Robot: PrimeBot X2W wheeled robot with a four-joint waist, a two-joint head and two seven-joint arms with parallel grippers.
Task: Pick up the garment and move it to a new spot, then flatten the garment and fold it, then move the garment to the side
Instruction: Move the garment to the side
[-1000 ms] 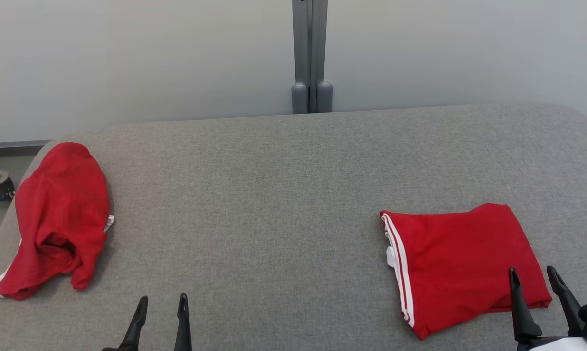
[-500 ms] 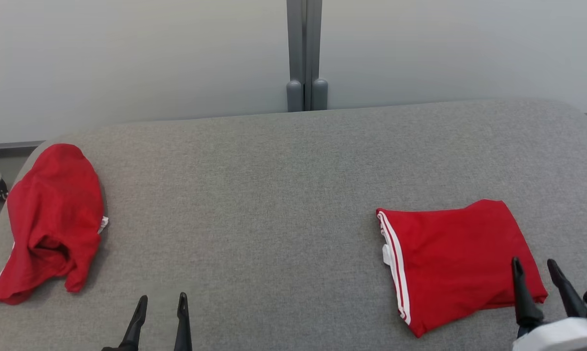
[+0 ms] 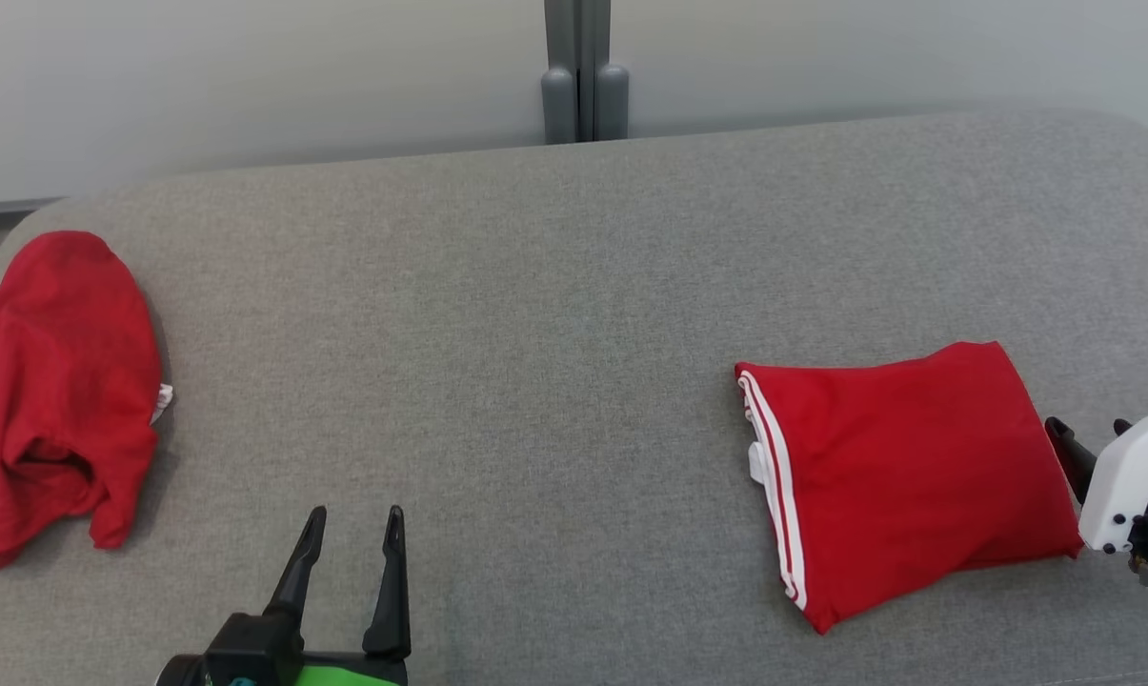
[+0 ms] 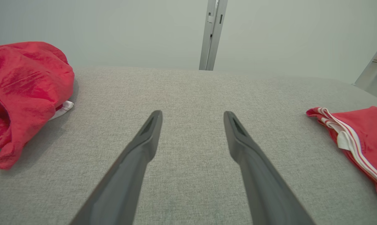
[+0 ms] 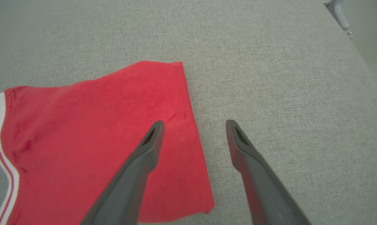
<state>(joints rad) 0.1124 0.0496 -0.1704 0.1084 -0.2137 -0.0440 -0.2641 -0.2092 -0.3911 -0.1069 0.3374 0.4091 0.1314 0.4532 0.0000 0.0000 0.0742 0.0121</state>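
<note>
The folded red cloth garment with white stripes (image 3: 902, 472) lies flat at the lower right of the head view, on the grey fabric surface (image 3: 535, 314). The right gripper (image 5: 194, 122) hangs over its edge with jaws spread. The left gripper (image 3: 356, 514), at the bottom, also has its jaws spread. A crumpled red cloth garment (image 3: 54, 400) sits at the far left.

On the grey fabric-covered counter (image 3: 535, 286), the folded red cloth garment with white stripes (image 3: 902, 476) lies at the right, the crumpled red cloth garment (image 3: 50, 391) at the far left edge, well apart. A grey metal post (image 3: 583, 76) stands behind the counter's middle.
</note>
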